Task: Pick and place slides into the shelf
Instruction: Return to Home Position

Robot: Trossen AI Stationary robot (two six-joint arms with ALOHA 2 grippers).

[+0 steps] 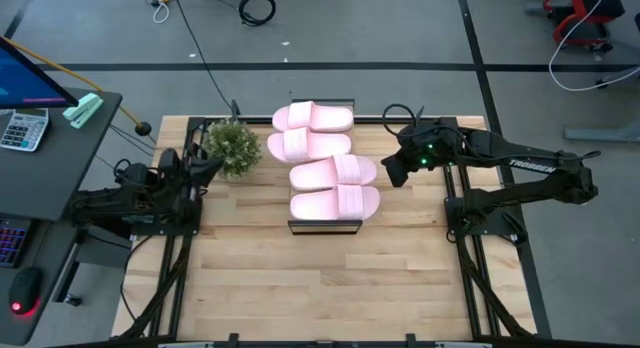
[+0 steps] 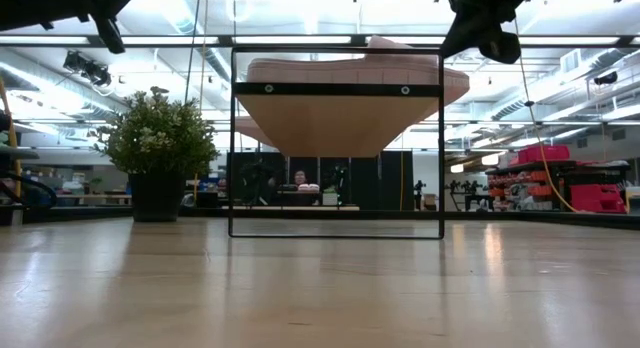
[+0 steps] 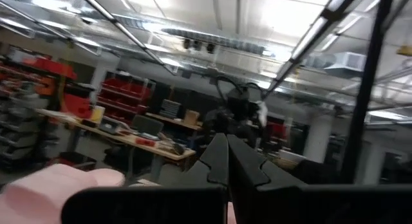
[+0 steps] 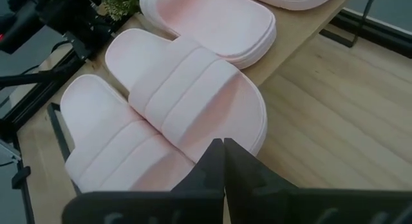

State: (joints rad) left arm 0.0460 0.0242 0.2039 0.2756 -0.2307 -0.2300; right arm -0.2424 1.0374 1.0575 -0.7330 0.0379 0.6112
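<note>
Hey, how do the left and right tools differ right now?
The left tool sits by the plant; the right tool hangs beside the slides. The left one points out across the room; the right one tilts down at the slides. Both are shut and empty.

We log two arms: left arm (image 1: 130, 201) folded at its side, left gripper (image 3: 226, 139) held high with fingers (image 3: 215, 166) pressed together; right arm (image 1: 520, 173) bent, reaching inward, right gripper (image 4: 223, 143) raised, likewise closed.
</note>
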